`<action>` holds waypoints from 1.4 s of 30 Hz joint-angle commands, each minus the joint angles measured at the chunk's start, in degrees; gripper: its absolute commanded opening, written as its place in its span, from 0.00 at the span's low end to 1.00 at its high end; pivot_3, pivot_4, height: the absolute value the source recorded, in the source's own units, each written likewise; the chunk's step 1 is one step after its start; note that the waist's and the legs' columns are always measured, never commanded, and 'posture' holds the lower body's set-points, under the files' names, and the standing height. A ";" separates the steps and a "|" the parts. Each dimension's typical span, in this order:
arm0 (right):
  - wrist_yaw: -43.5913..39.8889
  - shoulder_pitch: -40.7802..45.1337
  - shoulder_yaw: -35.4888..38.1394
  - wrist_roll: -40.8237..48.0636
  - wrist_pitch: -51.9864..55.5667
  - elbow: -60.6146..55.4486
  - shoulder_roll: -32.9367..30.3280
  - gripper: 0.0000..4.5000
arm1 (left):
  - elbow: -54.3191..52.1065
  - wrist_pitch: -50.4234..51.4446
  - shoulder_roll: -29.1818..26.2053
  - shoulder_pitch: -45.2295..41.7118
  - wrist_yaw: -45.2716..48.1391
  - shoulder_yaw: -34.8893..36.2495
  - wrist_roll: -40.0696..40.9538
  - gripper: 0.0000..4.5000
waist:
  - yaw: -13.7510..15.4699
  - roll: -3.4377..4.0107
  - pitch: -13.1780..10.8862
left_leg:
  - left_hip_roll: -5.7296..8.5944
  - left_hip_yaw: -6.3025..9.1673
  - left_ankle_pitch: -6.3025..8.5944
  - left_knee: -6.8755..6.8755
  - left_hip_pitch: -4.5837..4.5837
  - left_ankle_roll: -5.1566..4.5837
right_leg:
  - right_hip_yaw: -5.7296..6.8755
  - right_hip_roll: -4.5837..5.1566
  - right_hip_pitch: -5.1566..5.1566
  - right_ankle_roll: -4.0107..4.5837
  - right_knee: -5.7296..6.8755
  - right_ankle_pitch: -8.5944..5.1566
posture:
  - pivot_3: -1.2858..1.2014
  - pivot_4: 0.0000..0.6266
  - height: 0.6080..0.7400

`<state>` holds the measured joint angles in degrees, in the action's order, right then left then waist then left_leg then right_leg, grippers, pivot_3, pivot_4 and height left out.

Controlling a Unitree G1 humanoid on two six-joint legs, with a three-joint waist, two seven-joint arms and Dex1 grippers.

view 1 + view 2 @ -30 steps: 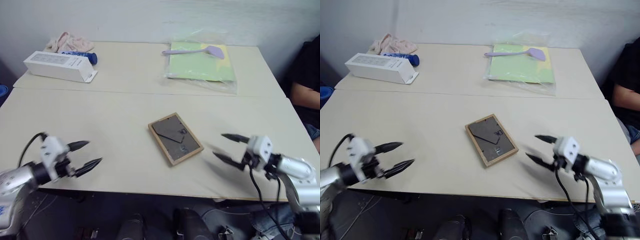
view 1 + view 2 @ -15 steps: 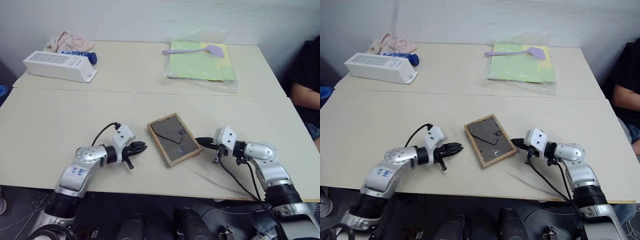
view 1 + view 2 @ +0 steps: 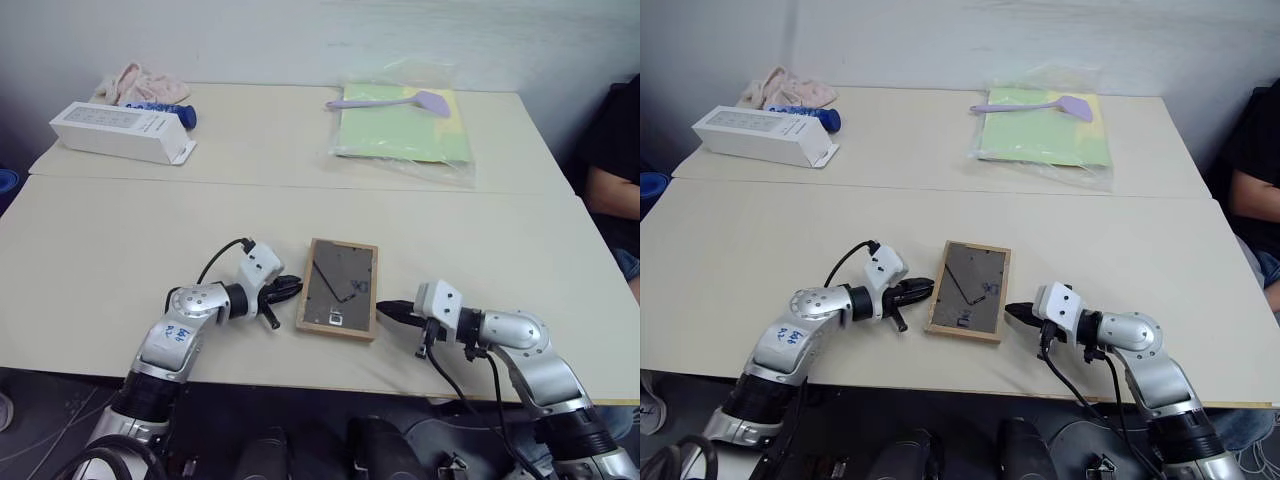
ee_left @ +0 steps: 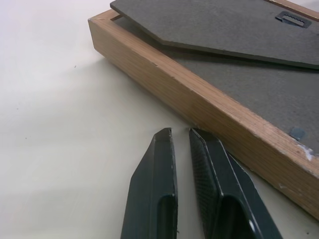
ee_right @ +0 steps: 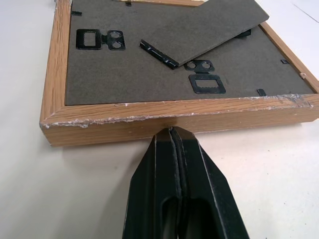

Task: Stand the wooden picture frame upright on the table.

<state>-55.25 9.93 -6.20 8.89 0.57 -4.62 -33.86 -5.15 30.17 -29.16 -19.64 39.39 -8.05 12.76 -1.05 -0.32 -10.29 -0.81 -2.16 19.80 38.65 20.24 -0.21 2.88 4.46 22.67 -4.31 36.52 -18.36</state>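
The right tool is closed, the left slightly open, and both hold nothing. The left tool (image 3: 292,288) has its tips at the left edge of the wooden picture frame (image 3: 339,287); the right tool (image 3: 386,309) presses its tips against the right edge. The frame lies face down near the worktop's (image 3: 120,230) front edge, its dark back and easel stand facing up.

A long white box (image 3: 121,131) lies at the far left, with a blue object (image 3: 160,112) and a pink cloth (image 3: 138,84) just behind it. Far right of centre, a lilac spatula (image 3: 389,101) rests on a green sheet in clear plastic (image 3: 404,127). A person (image 3: 610,160) sits at the right edge.
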 commanded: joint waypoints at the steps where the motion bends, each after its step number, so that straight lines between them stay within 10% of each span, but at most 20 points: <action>1: -0.51 -0.06 2.26 0.48 0.70 -3.01 -3.23 0.00 | -3.19 11.19 -5.96 2.29 5.39 5.48 6.92 0.22 | -0.27 0.00 0.00 | 0.00 0.01 0.00 0.00 0.01 0.00 | 0.00 0.00 0.01 0.01 0.00 0.00 | 0.52 0.24 1.00; 8: -1.51 -1.45 0.13 -0.28 5.92 -8.20 -7.94 0.00 | -1.60 55.65 -8.80 -6.94 8.12 14.55 27.16 0.65 | 0.13 -0.05 -0.03 | 0.00 0.08 -0.01 -0.03 0.01 -0.02 | 0.01 0.03 -0.04 0.05 0.00 -0.04 | 0.52 0.24 1.00; 14: -0.06 -0.61 -1.60 -1.32 9.15 -10.80 -6.95 0.00 | 9.76 62.33 -3.35 -15.75 -1.37 12.62 33.11 0.99 | 1.15 -0.09 -0.04 | 0.07 0.15 0.10 0.26 0.17 -0.11 | 0.06 0.02 -0.01 -0.03 0.23 -0.04 | 0.52 0.24 1.00; 31: 2.07 0.21 -4.40 -3.17 11.32 -12.88 -6.01 0.00 | 20.99 62.33 7.16 -22.06 -20.56 8.42 47.92 0.99 | 1.79 -0.09 -0.03 | 0.14 0.15 0.12 0.39 0.12 -0.07 | 0.06 0.04 -0.09 -0.08 0.01 -0.04 | 0.52 0.24 1.00; 42: 0.76 -2.65 1.29 2.85 12.61 -14.25 -6.97 0.00 | 19.36 62.33 6.54 -19.09 -25.45 15.07 50.95 0.37 | 2.16 -0.10 -0.04 | 0.11 0.14 0.15 0.40 0.14 -0.02 | 0.10 -0.02 -0.07 -0.11 -0.03 -0.05 | 0.52 0.24 1.00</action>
<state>-53.67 7.80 -9.14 7.29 12.54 -15.66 -40.24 16.20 91.98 -21.65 -40.25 14.53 6.13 64.08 1.12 -0.42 -10.32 -0.70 -2.03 19.95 39.05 20.38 -0.22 2.98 4.43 22.59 -4.42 36.49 -18.41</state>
